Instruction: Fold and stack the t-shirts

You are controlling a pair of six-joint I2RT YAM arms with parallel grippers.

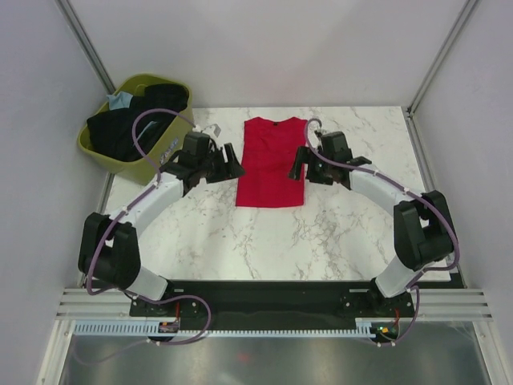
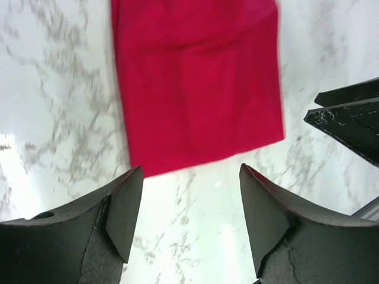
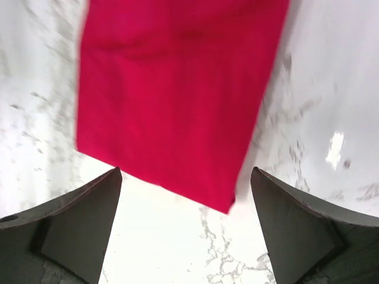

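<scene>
Two arms bend inward, left claw (image 1: 231, 165) and right claw (image 1: 298, 168) both spread, empty, flanking the red t-shirt (image 1: 272, 164)

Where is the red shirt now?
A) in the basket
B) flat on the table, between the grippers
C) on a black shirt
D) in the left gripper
B: the red shirt lies flat on the table, left gripper and right gripper open beside it.

This looks like a robotics lab test cell. The left arm (image 1: 152, 204) and right arm (image 1: 385, 188) are bolted to a black base plate (image 1: 272, 293) on aluminium rails (image 1: 96, 303). A slotted cable duct (image 1: 264, 329) runs in front. Plain pale wall panels (image 1: 272, 48) on metal frame posts (image 1: 84, 40) box in the marble-patterned bench (image 1: 321, 233).
</scene>
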